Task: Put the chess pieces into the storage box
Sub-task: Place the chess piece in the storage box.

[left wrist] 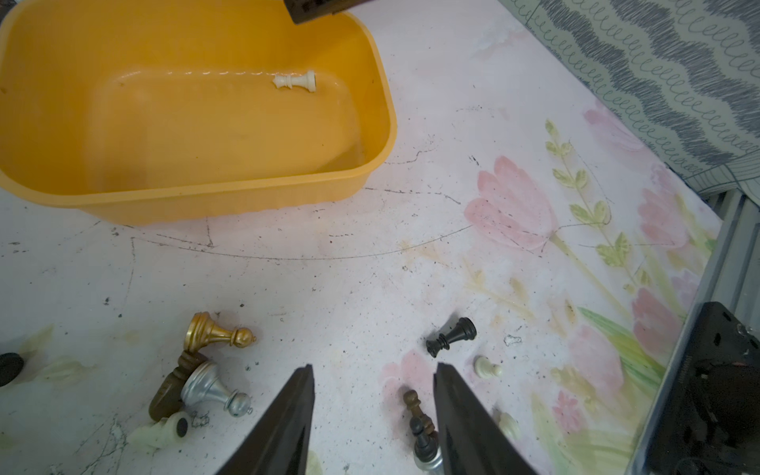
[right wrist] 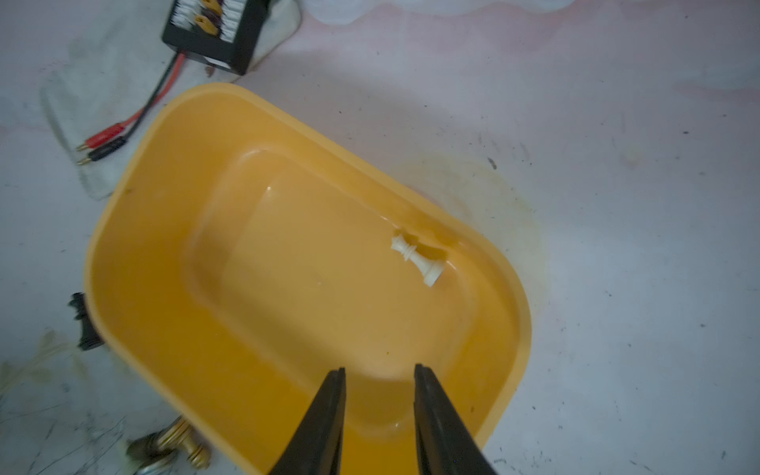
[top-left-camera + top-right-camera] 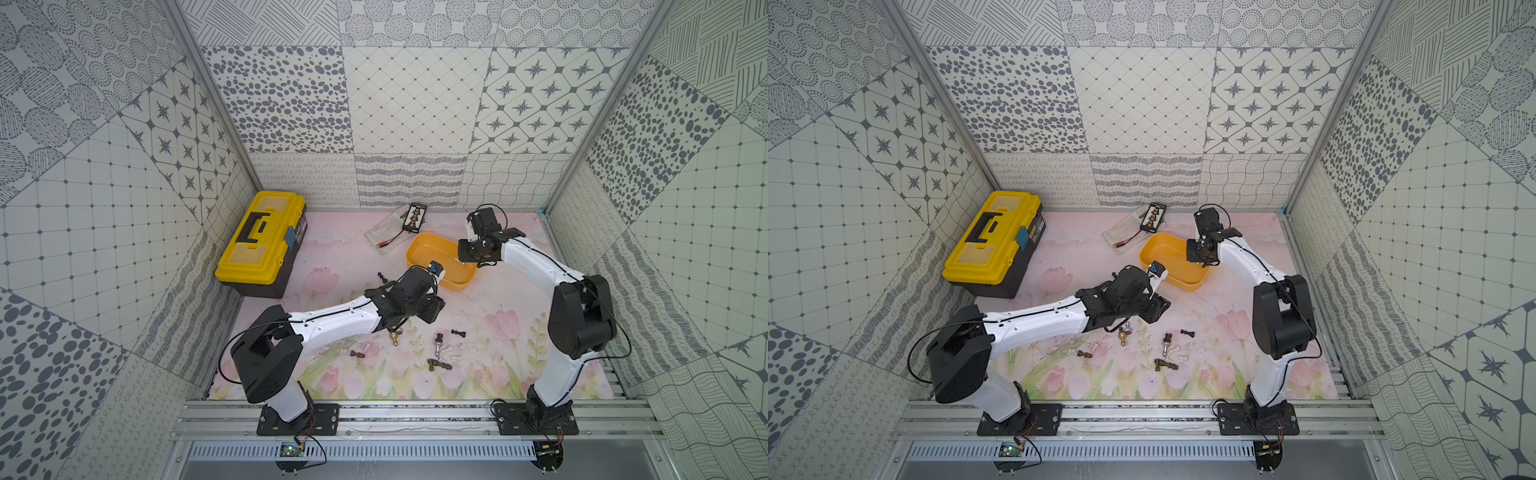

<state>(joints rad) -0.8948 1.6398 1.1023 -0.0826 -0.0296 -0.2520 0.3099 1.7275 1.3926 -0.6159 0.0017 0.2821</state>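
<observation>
chess pieces (image 3: pixel 438 341) mostly loose on desk (image 3: pixel 332 257), lower centre in a top view | one white piece (image 2: pixel 417 259) lies in storage box (image 3: pixel 430 251), centre-right | left gripper (image 1: pixel 374 370) released, empty, over scatter | right gripper (image 2: pixel 378 370) parted, empty, over box | we judge: barely started

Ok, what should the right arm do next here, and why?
Probably draw the right gripper back from over the storage box toward the loose chess pieces on the mat: its jaws stand open and empty, the white piece lies inside the box, and many pieces lie outside.
</observation>
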